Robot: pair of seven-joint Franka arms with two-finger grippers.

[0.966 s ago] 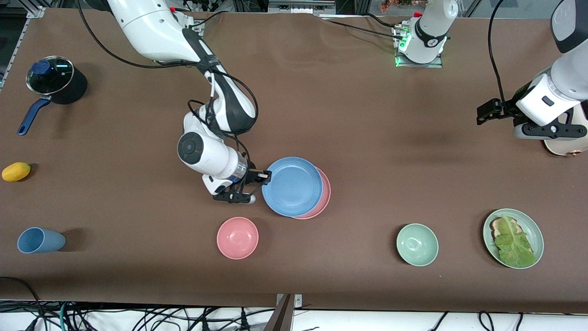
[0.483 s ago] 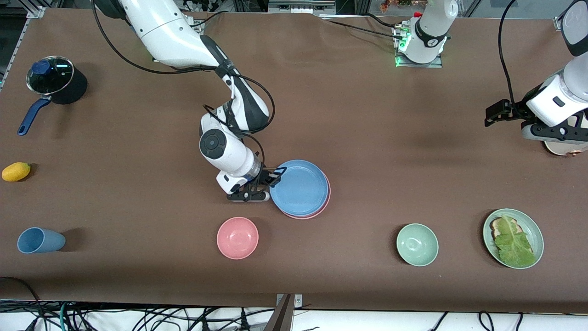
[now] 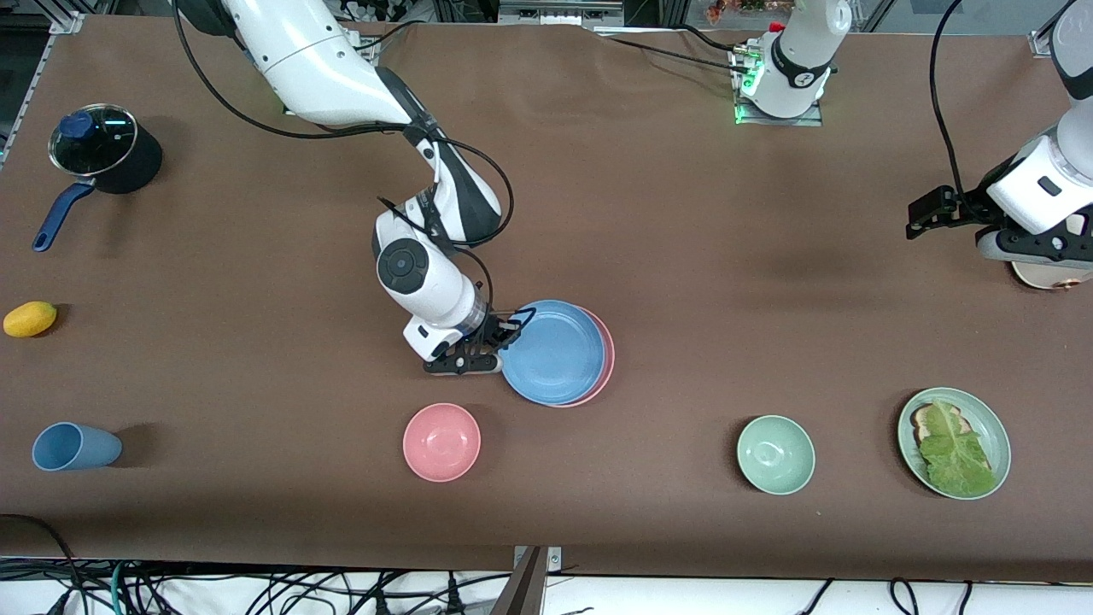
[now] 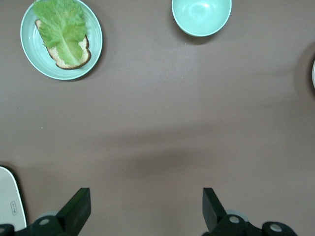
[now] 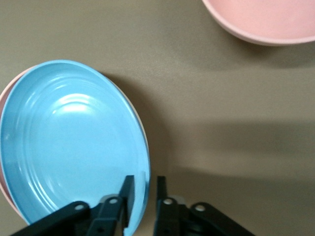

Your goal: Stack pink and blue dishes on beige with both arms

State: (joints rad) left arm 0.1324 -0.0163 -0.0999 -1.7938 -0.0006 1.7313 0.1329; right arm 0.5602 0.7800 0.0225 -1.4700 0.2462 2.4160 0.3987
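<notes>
Lying flat: blue plate (image 3: 553, 352) on pink plate (image 3: 602, 359), seemingly off-centre.

Two glossy white jointed arms, banded in black

The right arm (image 3: 341, 77) has a dark round cap on its wrist joint and looping black cables; the left arm (image 3: 1037, 184) has a black cable too, with a green light at its base (image 3: 781, 81); slim black end effector fingers (image 4: 78, 211).

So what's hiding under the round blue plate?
A flat pink plate lies under the flat light blue plate; only its rim peeks out. Whatever is beneath its middle is covered.
</notes>
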